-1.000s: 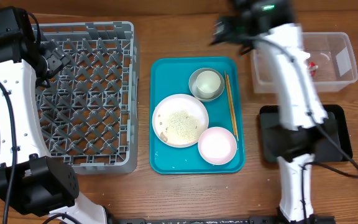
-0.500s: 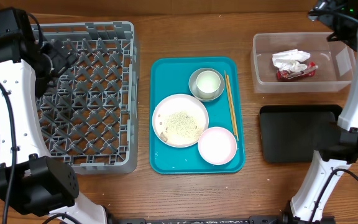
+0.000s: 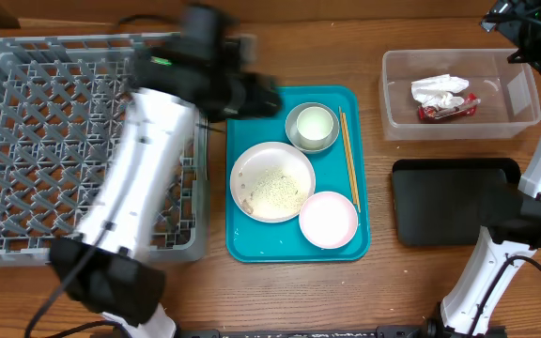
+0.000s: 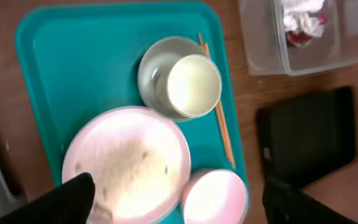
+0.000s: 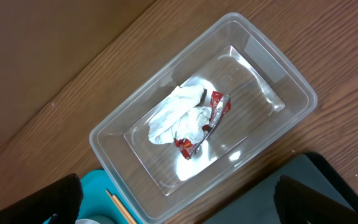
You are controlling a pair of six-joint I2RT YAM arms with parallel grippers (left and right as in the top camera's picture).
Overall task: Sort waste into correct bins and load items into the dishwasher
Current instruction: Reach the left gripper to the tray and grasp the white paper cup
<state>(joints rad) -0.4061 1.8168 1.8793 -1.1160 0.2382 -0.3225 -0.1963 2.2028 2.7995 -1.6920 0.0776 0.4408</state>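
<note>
The crumpled napkin (image 3: 438,89) and red wrapper (image 3: 449,110) lie in the clear tub (image 3: 524,117); the right wrist view shows them too (image 5: 176,115). The pale pink plate (image 3: 272,181) with rice grains, the pink bowl (image 3: 328,219), the grey-white bowl (image 3: 294,131) holding the white cup (image 3: 314,124), and the chopsticks (image 3: 348,160) sit on the teal tray (image 3: 252,244). My left gripper (image 3: 252,94) hovers over the tray's far left corner, open and empty (image 4: 179,205). My right gripper (image 3: 524,23) is open and empty above the tub's far right (image 5: 179,205).
The grey dish rack (image 3: 45,141) fills the left of the table. The black tray (image 3: 458,202) lies in front of the clear tub. Bare wooden table lies between the teal tray and the bins.
My left arm has swung right from the rack's far left to the teal tray. My right arm left the tub's left side for the far right; napkin and wrapper lie in the tub.
</note>
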